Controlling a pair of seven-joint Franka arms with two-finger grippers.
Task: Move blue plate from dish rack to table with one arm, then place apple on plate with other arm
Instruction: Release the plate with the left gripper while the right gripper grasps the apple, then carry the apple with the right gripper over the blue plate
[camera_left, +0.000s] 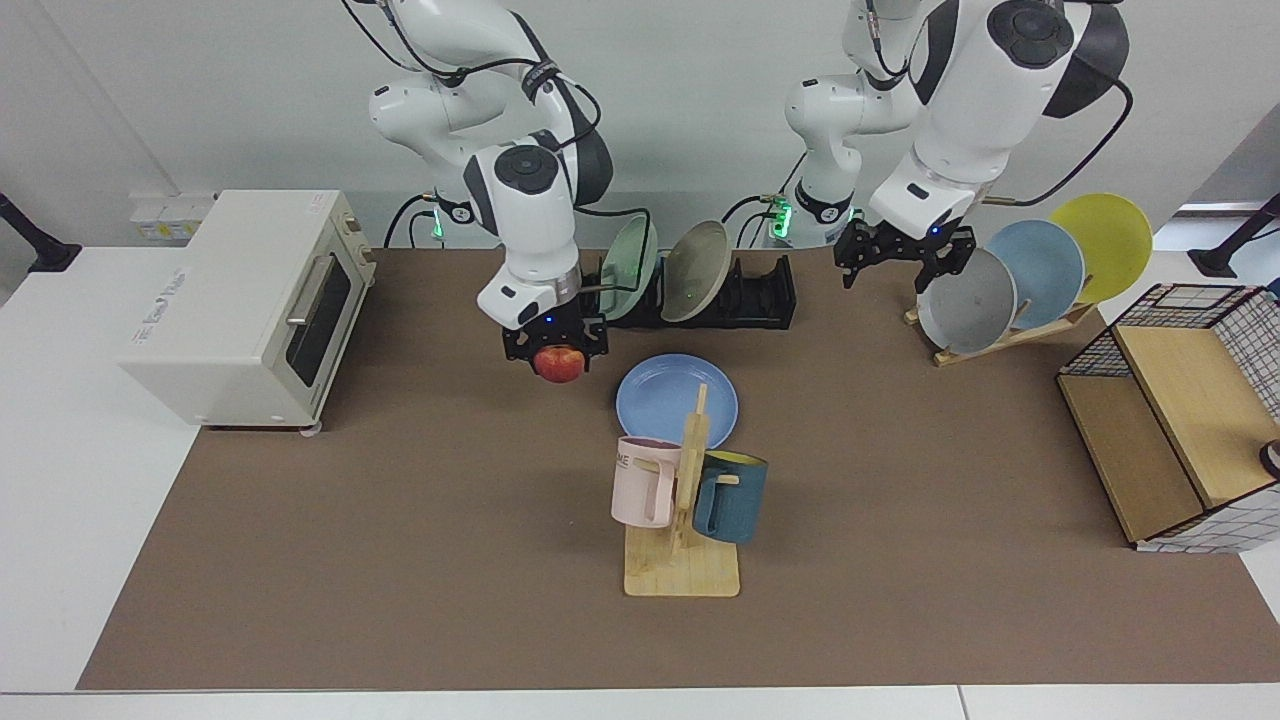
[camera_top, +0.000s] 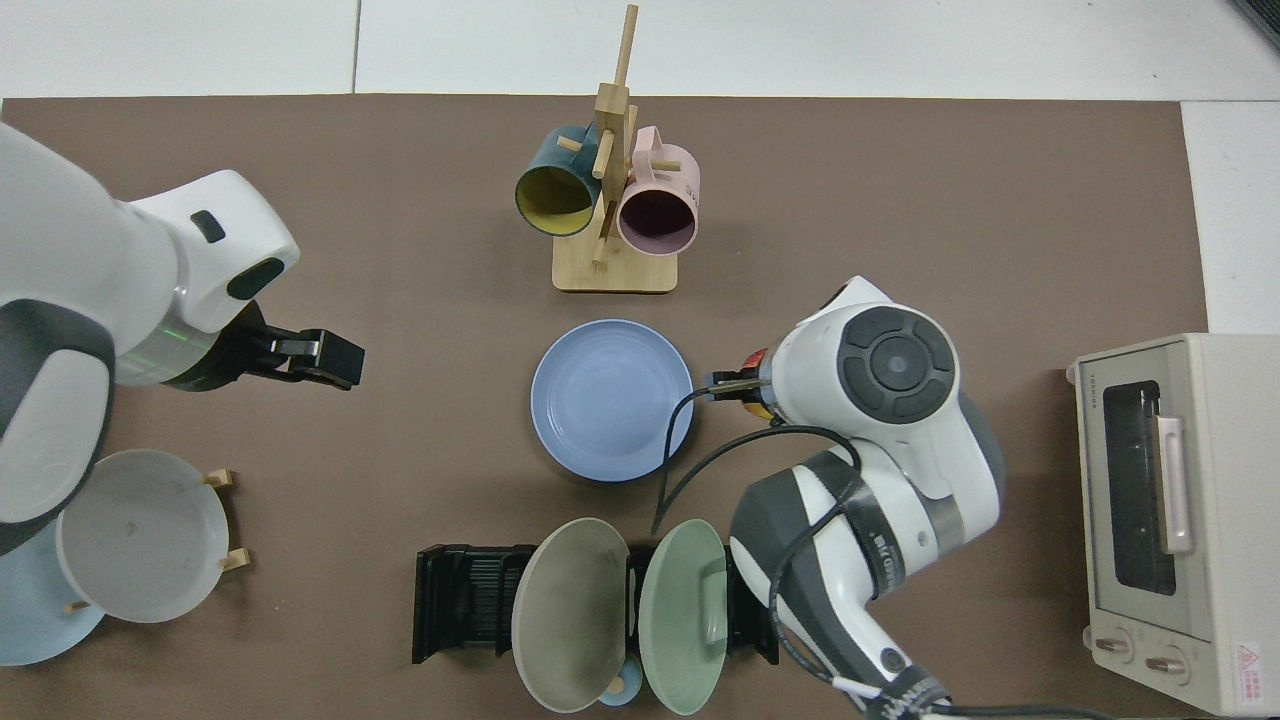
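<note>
The blue plate (camera_left: 665, 398) (camera_top: 611, 400) lies flat on the brown table (camera_left: 400, 520), just in front of the black dish rack (camera_left: 765, 295) (camera_top: 465, 600). That rack holds a green plate and a beige plate. My right gripper (camera_left: 556, 356) hangs just left of the plate's rim in the facing view, shut on the red apple (camera_left: 561, 366). From above, only a sliver of the apple (camera_top: 757, 357) shows beside the arm's wrist. My left gripper (camera_left: 903, 262) (camera_top: 330, 358) is open and holds nothing, raised well clear of the plate near the wooden stand.
A wooden mug tree (camera_left: 682, 520) with a pink and a teal mug stands right in front of the plate. A toaster oven (camera_left: 240, 290) sits at the view's left. A wooden stand (camera_left: 1076, 313) holds grey, sky-blue and yellow plates. A wire basket (camera_left: 1170, 420) sits at the right.
</note>
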